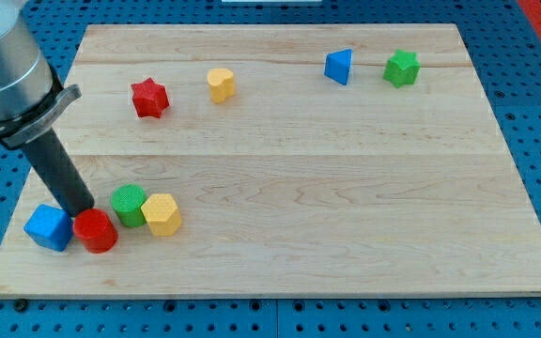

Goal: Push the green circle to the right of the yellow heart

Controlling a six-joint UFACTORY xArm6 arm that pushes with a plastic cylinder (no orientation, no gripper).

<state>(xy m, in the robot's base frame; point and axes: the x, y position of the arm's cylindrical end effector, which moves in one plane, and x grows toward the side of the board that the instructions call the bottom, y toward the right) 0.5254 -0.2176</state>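
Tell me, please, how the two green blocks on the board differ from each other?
The green circle is a round cylinder; the green star has points. The circle sits near the view's bottom left, touching a yellow block; the star sits at the top right, standing apart beside a blue block. My tip is just left of the circle, far from the star. Both are the same green.

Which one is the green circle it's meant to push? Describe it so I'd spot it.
Look at the wooden board's bottom-left corner, where four blocks cluster. The green circle sits between the red cylinder and a yellow block; it is the only green piece there.
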